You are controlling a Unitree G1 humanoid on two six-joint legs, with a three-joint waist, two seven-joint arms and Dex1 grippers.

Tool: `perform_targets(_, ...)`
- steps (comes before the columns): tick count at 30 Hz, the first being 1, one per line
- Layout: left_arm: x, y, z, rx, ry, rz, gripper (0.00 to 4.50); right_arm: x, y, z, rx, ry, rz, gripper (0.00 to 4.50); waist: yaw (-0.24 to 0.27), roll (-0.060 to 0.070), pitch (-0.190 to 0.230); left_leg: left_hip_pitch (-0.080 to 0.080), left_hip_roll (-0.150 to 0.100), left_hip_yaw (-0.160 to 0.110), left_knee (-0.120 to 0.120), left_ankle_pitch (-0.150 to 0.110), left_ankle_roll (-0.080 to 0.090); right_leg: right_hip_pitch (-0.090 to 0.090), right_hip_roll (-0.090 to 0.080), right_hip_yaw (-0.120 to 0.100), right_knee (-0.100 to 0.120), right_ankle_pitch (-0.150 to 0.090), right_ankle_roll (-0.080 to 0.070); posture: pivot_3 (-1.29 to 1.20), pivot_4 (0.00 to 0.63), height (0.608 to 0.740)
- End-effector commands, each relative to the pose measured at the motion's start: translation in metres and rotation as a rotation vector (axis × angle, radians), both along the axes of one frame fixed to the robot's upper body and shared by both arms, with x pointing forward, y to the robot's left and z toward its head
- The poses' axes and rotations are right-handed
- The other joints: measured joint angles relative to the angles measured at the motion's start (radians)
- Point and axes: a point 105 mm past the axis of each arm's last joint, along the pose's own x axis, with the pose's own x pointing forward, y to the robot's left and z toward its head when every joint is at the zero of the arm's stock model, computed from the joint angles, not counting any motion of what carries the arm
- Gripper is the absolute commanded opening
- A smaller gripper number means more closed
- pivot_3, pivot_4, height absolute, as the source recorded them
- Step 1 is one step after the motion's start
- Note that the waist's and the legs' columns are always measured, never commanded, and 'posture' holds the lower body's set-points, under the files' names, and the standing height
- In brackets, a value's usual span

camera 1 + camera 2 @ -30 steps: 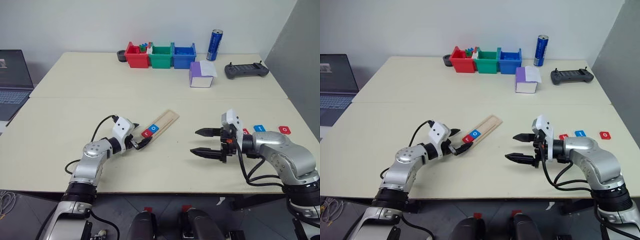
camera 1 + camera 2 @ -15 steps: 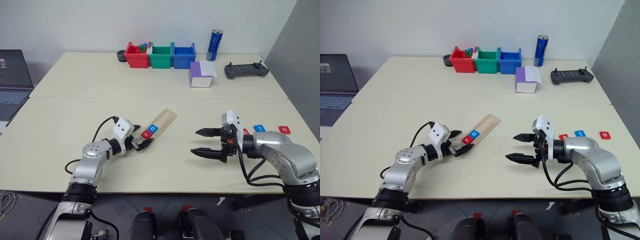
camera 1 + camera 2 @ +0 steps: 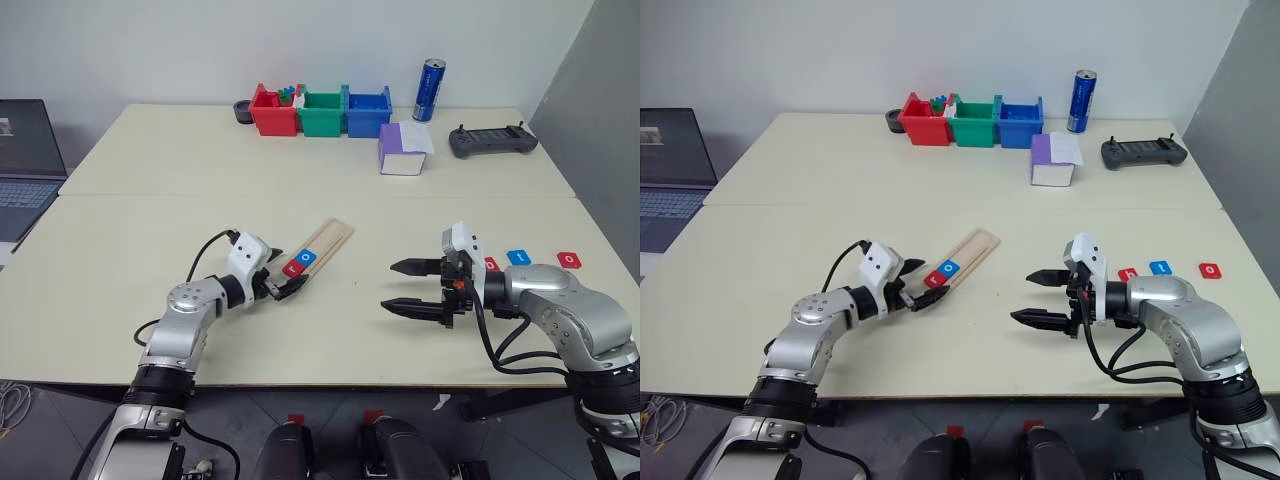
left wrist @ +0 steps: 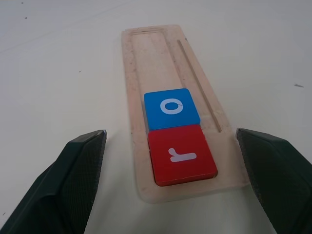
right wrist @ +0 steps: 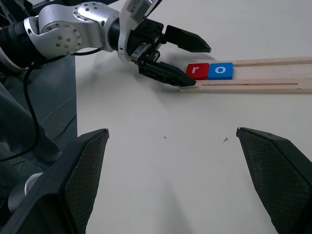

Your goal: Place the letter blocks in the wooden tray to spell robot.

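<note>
Pale cream tabletop [image 3: 150,220] against a white wall, with red, green and blue bins [image 3: 320,110], a blue can [image 3: 430,89], a purple-and-white box [image 3: 402,150] and a dark controller [image 3: 492,140] along the far side; laptop [image 3: 25,160] off at the left edge.

Left pincer [image 3: 283,281] wide open, empty, fingers straddling the near end of the wooden tray [image 4: 161,63], one black finger [image 4: 73,165] on each side of it, close beside the wood. Just ahead of that pincer, in the tray's groove: red "r" block [image 4: 181,153] at the near end, blue "o" block [image 4: 171,107] touching it beyond; rest of the groove bare.

Right pincer [image 3: 412,285] also spread wide, gripping nothing, pointing toward the left arm, above the tabletop and well apart from the tray. Behind the right pincer, beside its forearm, three loose blocks in a row on the tabletop: red one [image 3: 1127,273] nearest, then blue [image 3: 1159,267], then red [image 3: 1209,270]; letters too small to read surely.
</note>
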Motion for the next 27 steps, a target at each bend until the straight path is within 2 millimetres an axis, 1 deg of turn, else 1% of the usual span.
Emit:
perform_targets(1,-0.002,-0.006,0.002,0.021,-0.011,0.006,4.50,-0.004,0.003,0.007,-0.003,-0.043,0.026,4.46,0.000,0.000,0.000,0.000,0.000,0.000,0.000,0.000,0.000,0.000,0.000,0.000,0.000,0.000,0.000,0.00,0.150,0.740)
perform_targets(5,-0.005,-0.011,-0.004,0.025,-0.001,-0.001,4.50,-0.004,0.005,0.008,-0.002,-0.042,0.038,4.46,0.000,0.000,0.000,0.000,0.000,0.000,0.000,0.000,0.000,0.000,0.000,0.000,0.000,0.000,0.000,0.00,0.150,0.740)
perform_targets(15,-0.006,-0.015,0.005,0.006,-0.013,0.007,4.50,-0.004,0.005,0.006,-0.003,-0.037,0.047,4.46,0.000,0.000,0.000,0.000,0.000,0.000,0.000,0.000,0.000,0.000,0.000,0.000,0.000,0.000,0.000,0.00,0.150,0.740)
perform_targets(27,-0.009,-0.021,-0.005,0.008,0.040,0.029,4.50,-0.002,0.006,0.006,-0.004,-0.042,0.045,4.46,0.000,0.000,0.000,0.000,0.000,0.000,0.000,0.000,0.000,0.000,0.000,0.000,0.000,0.000,0.000,0.00,0.150,0.740)
